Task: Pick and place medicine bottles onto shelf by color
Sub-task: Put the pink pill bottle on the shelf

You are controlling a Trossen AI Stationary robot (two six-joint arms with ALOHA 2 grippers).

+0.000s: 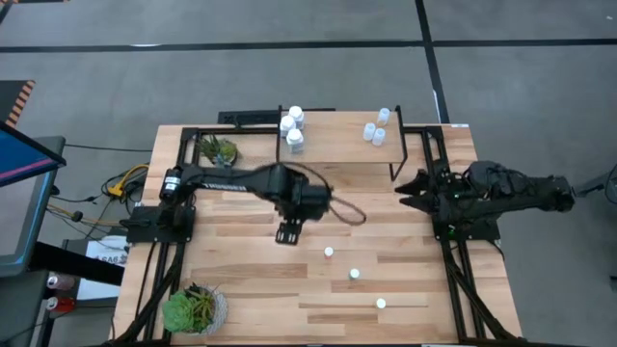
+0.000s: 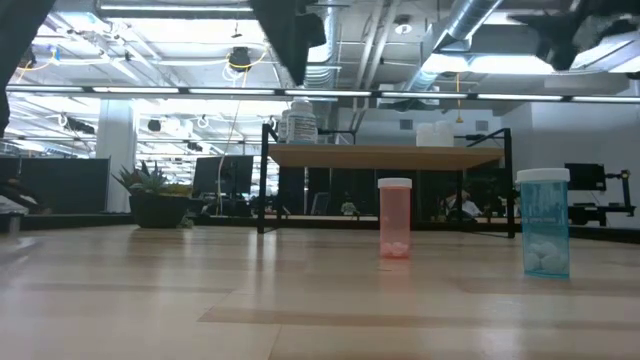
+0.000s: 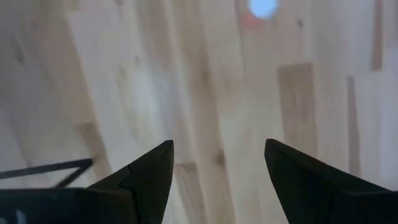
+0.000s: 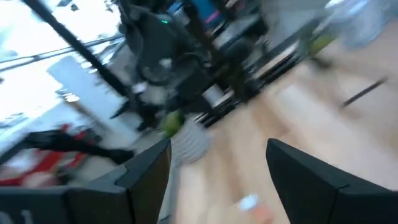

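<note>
Three white-capped medicine bottles stand upright on the table: one (image 1: pixel 329 253), one (image 1: pixel 355 274), one (image 1: pixel 381 303). The low view shows a reddish one (image 2: pixel 395 218) and a pale-blue one (image 2: pixel 545 222). The shelf (image 1: pixel 337 145) stands on black legs at the far edge, with white bottles (image 1: pixel 291 128) on its left end and pale-blue ones (image 1: pixel 376 128) on its right end. My left gripper (image 1: pixel 287 233) hangs open above bare table, pointing down, just left of the nearest reddish bottle (image 3: pixel 262 7). My right gripper (image 1: pixel 410 188) is open and level at the table's right side.
A potted plant (image 1: pixel 196 308) stands at the near left corner and another (image 1: pixel 218 150) at the far left beside the shelf. A cable (image 1: pixel 347 210) loops from my left arm over the table's middle. Bare planks lie between the shelf and the three bottles.
</note>
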